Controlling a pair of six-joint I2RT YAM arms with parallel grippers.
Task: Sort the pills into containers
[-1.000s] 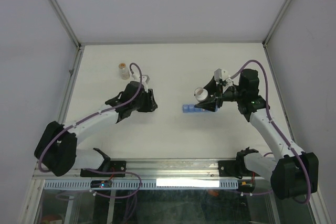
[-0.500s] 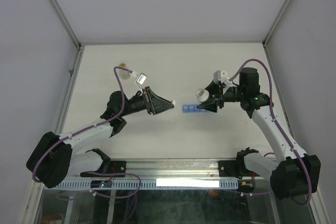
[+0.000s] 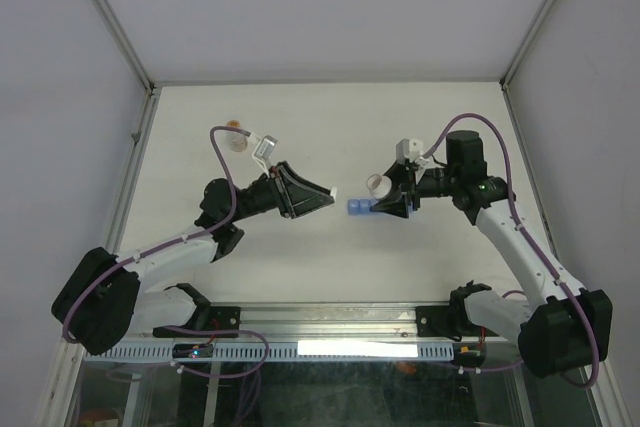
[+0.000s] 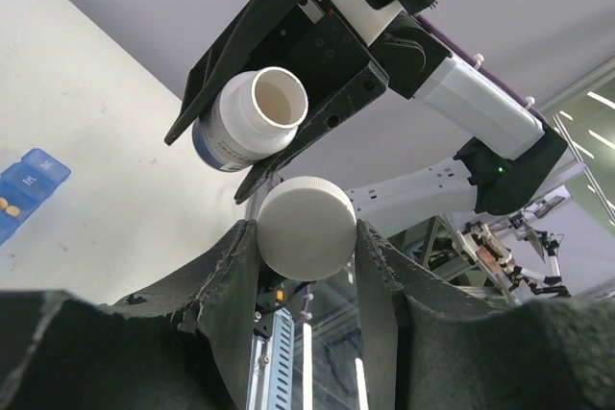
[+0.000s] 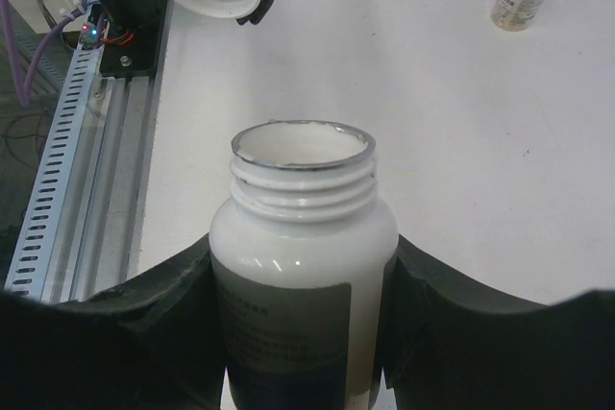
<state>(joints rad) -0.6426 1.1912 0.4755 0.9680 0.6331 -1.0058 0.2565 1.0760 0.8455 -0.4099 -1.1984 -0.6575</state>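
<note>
Left fingers nip the cap, out of my way; right fingers, half open, hug the open bottle tipped by the strip, mid-frame on the desk, for pouring.

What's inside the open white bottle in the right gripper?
The white bottle shows only bare white inner wall at its mouth, no pills; anything deeper is hidden by its opaque sides.

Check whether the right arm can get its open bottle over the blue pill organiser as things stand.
Probably yes. The right gripper holds the white bottle tilted close by the pill organiser, the cap is off in the left gripper, and nothing lies between them.
</note>
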